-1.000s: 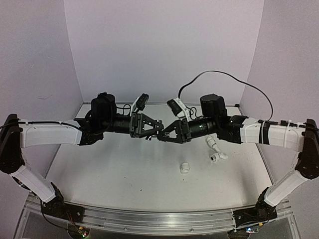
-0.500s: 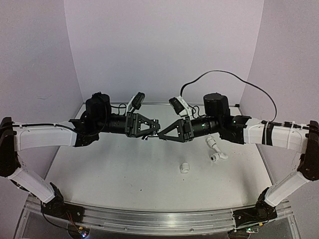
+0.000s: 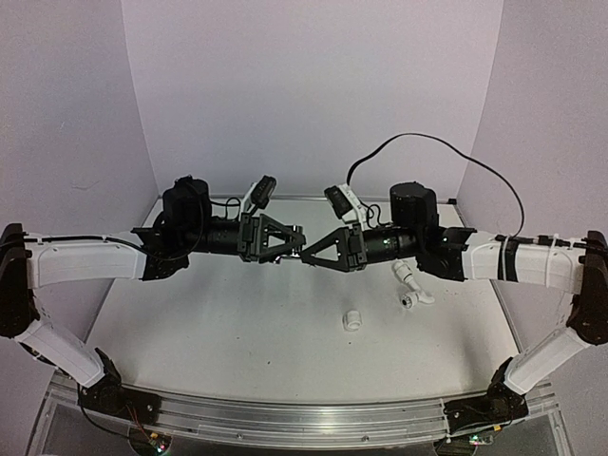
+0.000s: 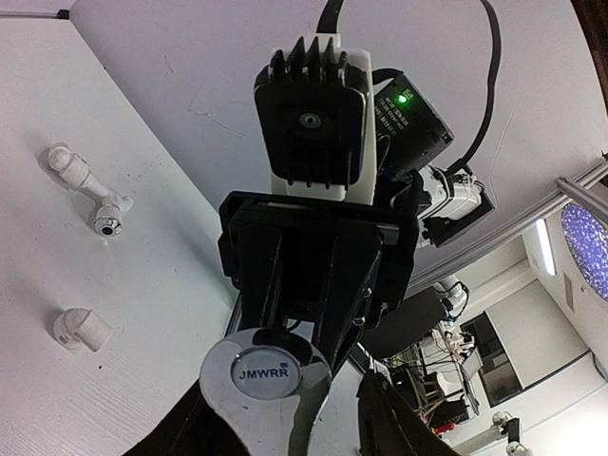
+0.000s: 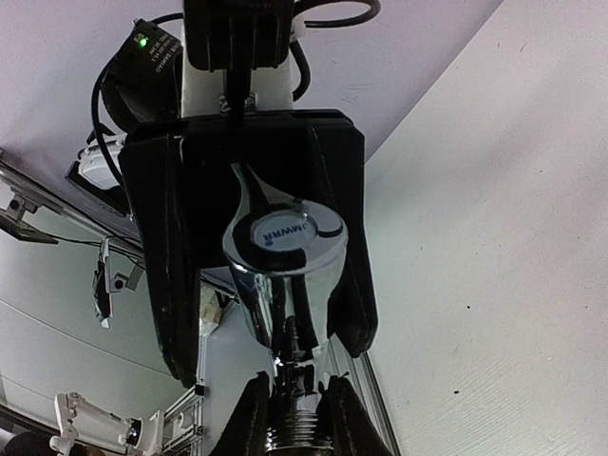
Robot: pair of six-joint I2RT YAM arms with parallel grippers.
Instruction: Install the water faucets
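Pinches chrome faucet (image 5: pixel 283 249) by its body in left gripper (image 3: pixel 299 250), threaded stem (image 5: pixel 296 442) in right gripper (image 3: pixel 308 259), long axis running gripper-to-gripper

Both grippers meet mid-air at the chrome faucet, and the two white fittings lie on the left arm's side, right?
No: the top external view shows the white elbow and the longer white fitting on the right arm's side. The left gripper and right gripper do meet mid-air at the chrome faucet.
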